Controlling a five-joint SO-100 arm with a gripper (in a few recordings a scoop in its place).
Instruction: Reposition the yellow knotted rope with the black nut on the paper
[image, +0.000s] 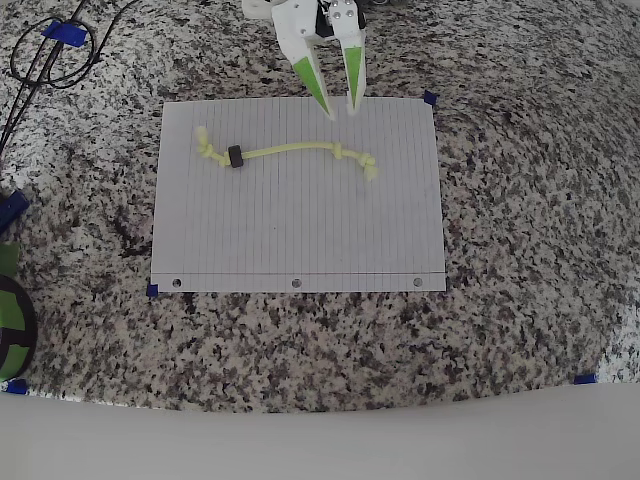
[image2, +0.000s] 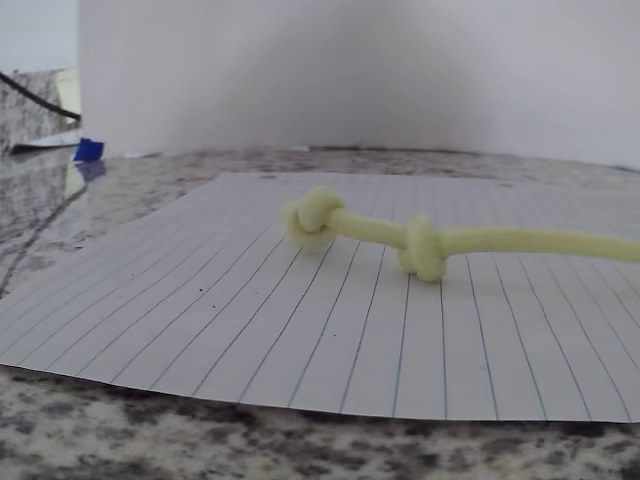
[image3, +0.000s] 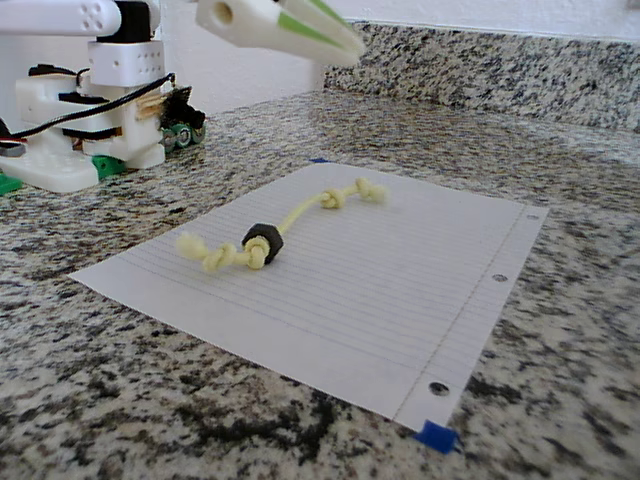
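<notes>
From overhead, my jaws (image: 340, 95) hang over the far edge of the paper (image: 300, 240), spread apart with nothing between them, their green-striped tips pointing down at the sheet. The rope (image: 290, 152) lies flat across the upper half of the paper, running left to right with a slight sag toward its right end, and the nut (image: 236, 156) is threaded on it near the left knots. I judge I am parked above and behind the rope so I can drop onto it; my tips sit nearer its right-hand knots than the nut. Blue tape (image: 430, 98) marks the sheet's corners, likely pinning it so it won't slide when I drag the cord. This view gives the whole layout, but not my height.

In the wrist view, I look low across the sheet at two knots (image2: 420, 245) at one end of the rope, the cord trailing off to the right. It shows how the knots bulge up off the paper, which is good purchase for a pinch. The nut lies outside this frame.

From the fixed view, my jaws (image3: 335, 35) are clearly well above the tabletop (image3: 560, 130), apart from the rope. The nut (image3: 262, 242) stands on edge like a collar around the cord, just beside the near knots.
</notes>
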